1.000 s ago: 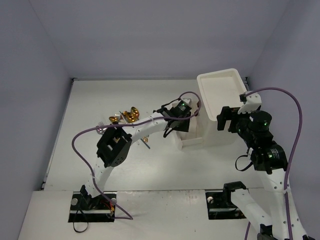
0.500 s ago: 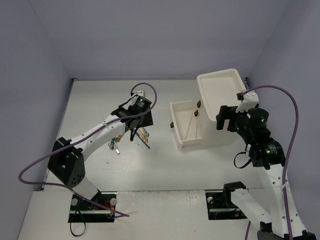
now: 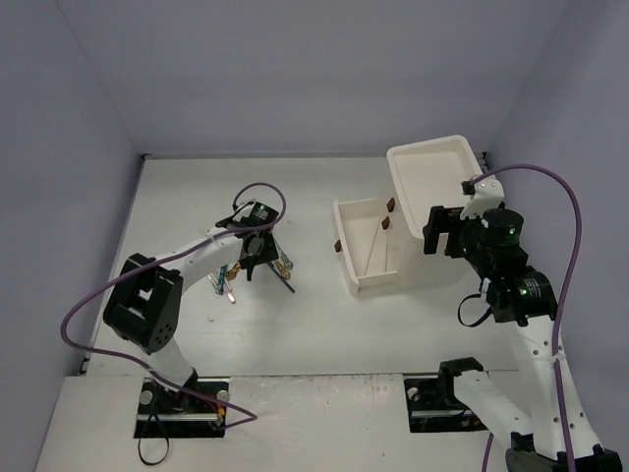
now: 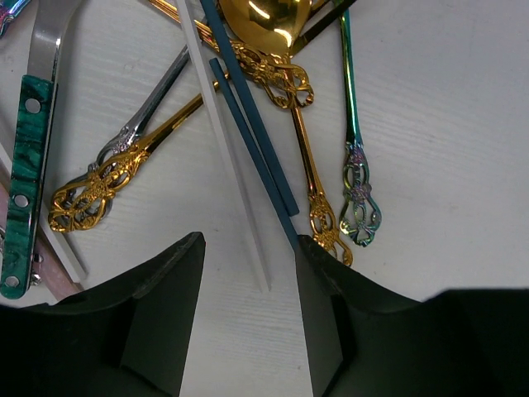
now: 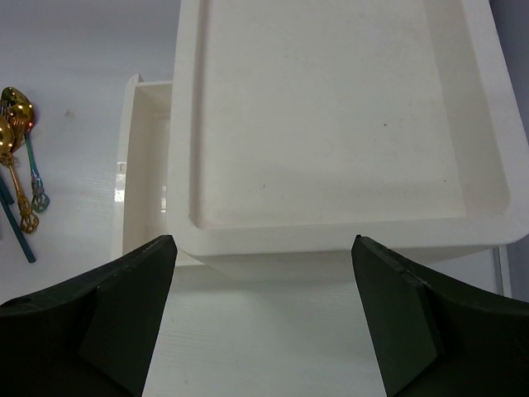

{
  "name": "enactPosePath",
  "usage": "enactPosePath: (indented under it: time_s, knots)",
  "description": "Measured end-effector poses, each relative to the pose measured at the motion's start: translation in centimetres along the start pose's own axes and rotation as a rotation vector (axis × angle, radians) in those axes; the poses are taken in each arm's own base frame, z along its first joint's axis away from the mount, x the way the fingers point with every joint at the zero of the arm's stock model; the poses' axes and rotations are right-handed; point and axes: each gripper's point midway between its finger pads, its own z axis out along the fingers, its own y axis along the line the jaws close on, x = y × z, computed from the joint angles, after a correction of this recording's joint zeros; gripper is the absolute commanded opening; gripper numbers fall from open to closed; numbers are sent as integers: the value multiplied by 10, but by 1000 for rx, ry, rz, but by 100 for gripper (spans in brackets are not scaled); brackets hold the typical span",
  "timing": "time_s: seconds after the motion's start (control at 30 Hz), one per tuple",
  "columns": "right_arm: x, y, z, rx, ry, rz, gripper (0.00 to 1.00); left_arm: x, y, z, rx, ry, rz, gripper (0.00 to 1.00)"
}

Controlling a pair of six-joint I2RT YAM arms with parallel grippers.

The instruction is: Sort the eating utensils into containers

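Utensil-sorting rig, single moment.

The eating utensils (image 3: 257, 264) are lying in a loose crossed pile on the white counter (image 3: 314, 324), left of centre and well apart from the drawer unit (image 3: 432, 177).

The left end effector (image 3: 253, 258) is positioned directly over this pile. In the left wrist view the left end effector (image 4: 248, 244) is seen with its fingers spread. Nothing is pinched. The lower end of a white rod (image 4: 227, 157) lies in the gap between them. A pair of dark blue rods (image 4: 252, 136) runs down toward the right-hand finger (image 4: 318, 322); contact there cannot be determined. Above these, a gold spoon (image 4: 277, 16) with an ornate handle is noted. A teal-handled piece (image 4: 25, 182) lies at the left edge.

The drawer unit stands at the right of the counter. One open drawer (image 3: 378, 283) is pulled out to the unit's left. Two thin rods are seen lying inside it.

The right end effector (image 3: 439, 231) is held beside the near left corner of the unit. In the right wrist view the right end effector (image 5: 263, 244) is seen spread wide and empty, with the unit's recessed top below it.
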Motion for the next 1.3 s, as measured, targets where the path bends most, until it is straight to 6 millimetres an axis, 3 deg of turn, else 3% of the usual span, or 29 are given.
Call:
enactPosePath:
  time_s: [0.2, 0.4, 0.53, 0.57, 0.77, 0.87, 1.0, 1.13, 1.23, 1.3]
  knots:
    - [0, 0, 0, 0, 0, 0, 86, 8, 10, 24, -36, 42, -16, 38]
    - [0, 0, 0, 0, 0, 0, 86, 11, 13, 35, -50, 62, -26, 21]
    - [0, 0, 0, 0, 0, 0, 86, 10, 17, 36, -55, 60, -37, 4]
    - [0, 0, 0, 0, 0, 0, 86, 10, 18, 35, -56, 59, -40, 0]
    - [1, 0, 1, 0, 5, -2, 86, 17, 31, 21, -61, 64, -38, 0]
    - [2, 0, 4, 1, 16, -4, 87, 6, 25, 3, -20, 25, -27, 0]
    - [2, 0, 8, 1, 26, -5, 87, -26, -9, -36, 94, -71, 30, 0]
    - [0, 0, 8, 1, 25, -5, 87, -62, -81, -83, 292, -182, 112, 0]
    - [-1, 0, 10, 1, 30, -5, 87, -69, -134, -108, 419, -218, 186, 0]
    - [-1, 0, 12, 2, 34, -6, 87, -66, -176, -115, 491, -221, 249, 0]
